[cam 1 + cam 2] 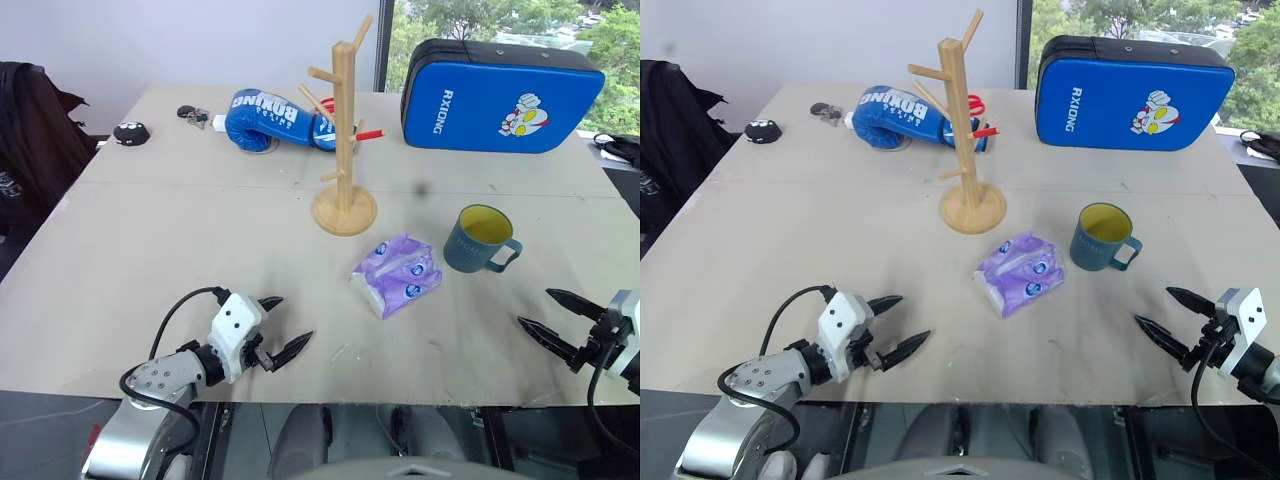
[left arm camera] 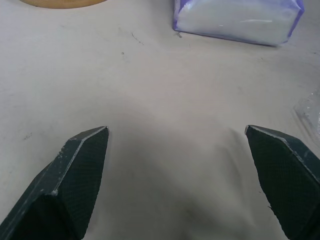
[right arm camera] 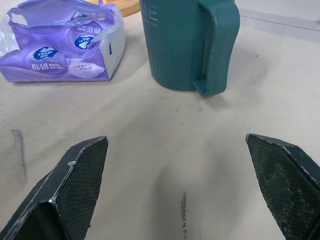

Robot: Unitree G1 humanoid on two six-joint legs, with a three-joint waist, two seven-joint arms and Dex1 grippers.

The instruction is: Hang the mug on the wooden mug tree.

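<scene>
The teal mug [image 1: 480, 239] with a yellow inside stands upright on the table, right of centre, its handle [image 3: 216, 47] turned toward my right gripper. The wooden mug tree [image 1: 344, 140] stands upright behind and left of it, its pegs bare. My right gripper [image 1: 559, 318] hovers open near the table's front right edge, a short way in front of the mug, with nothing between its fingers. Near the front left edge my left gripper [image 1: 279, 326] is open and empty, pointing toward the tissue pack.
A purple tissue pack [image 1: 397, 273] lies between the mug and the mug tree's base. At the back lie a blue boxing glove [image 1: 270, 119], a blue strike pad [image 1: 500, 95], keys [image 1: 193, 115] and a small black object [image 1: 130, 133]. A dark jacket [image 1: 30, 140] hangs at the left.
</scene>
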